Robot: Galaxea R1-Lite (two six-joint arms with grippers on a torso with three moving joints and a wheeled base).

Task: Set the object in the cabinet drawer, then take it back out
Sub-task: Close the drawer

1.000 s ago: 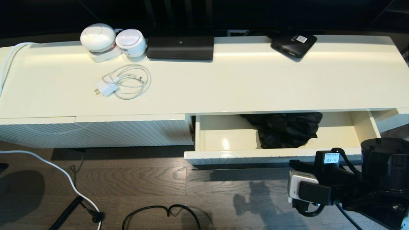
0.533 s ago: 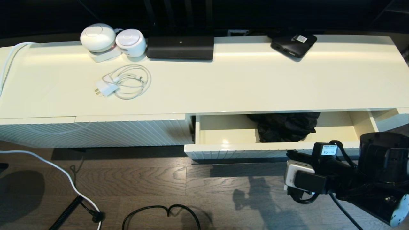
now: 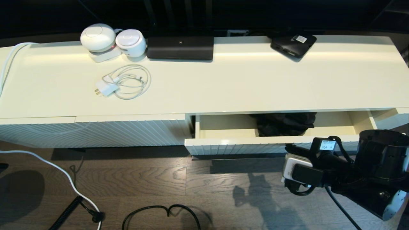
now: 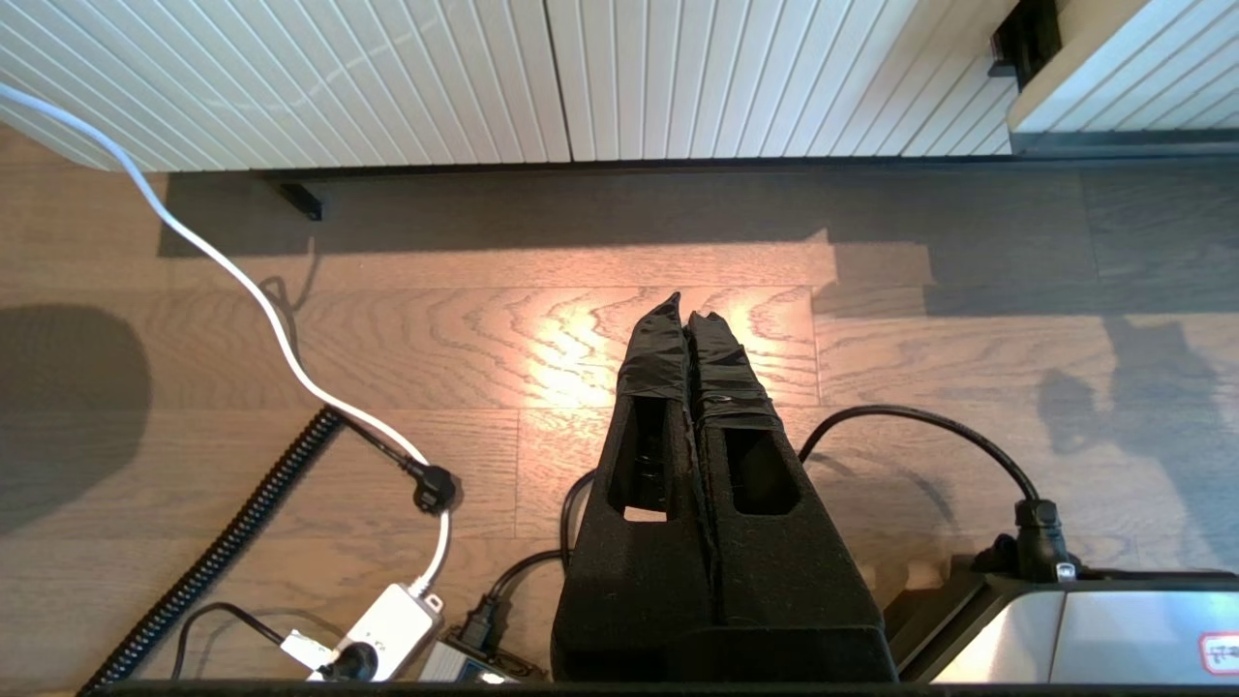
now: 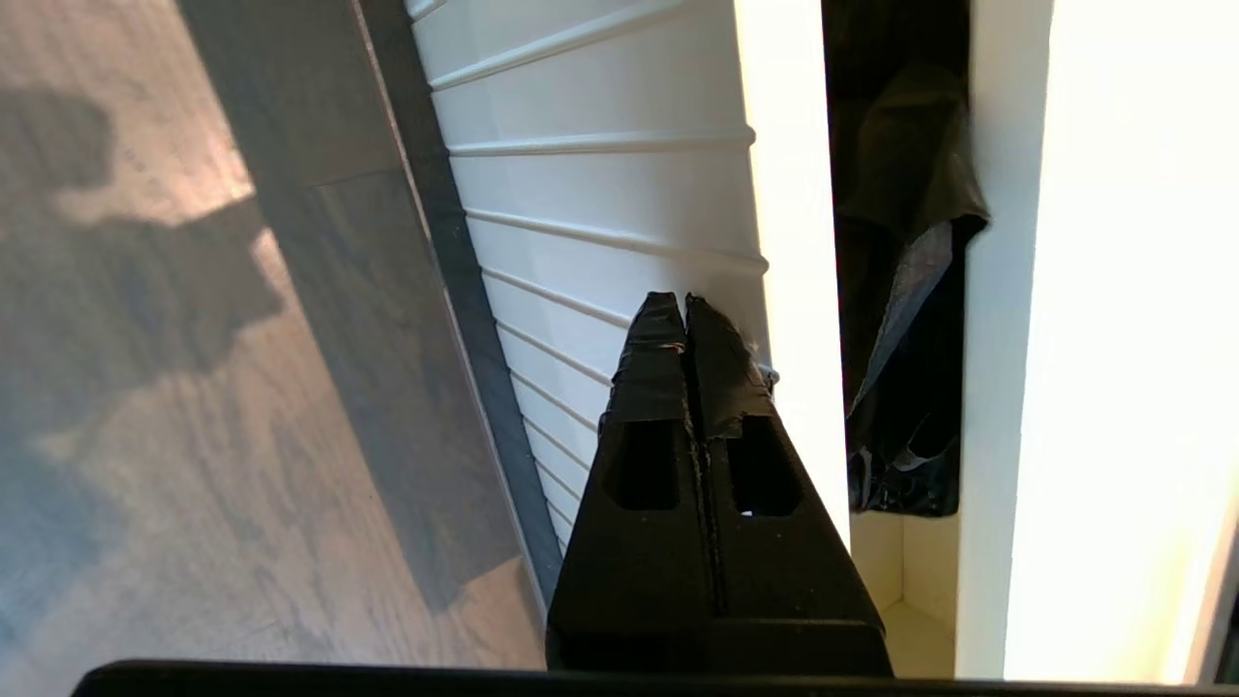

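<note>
Pressing ribbed drawer (image 3: 236,147) front: right claw (image 5: 685,302) pinched together; rumpled black umbrella (image 3: 282,123) inside.

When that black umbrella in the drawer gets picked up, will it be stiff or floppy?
Probably floppy outside: the umbrella shows loose, rumpled fabric that may slip or bunch in a claw. It lies slumped in the drawer, so rolling seems unlikely.

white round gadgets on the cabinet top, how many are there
2, side by side at the back left of the cabinet top: the larger white round gadget furthest left, the smaller one touching its right. None seems hidden.
</note>
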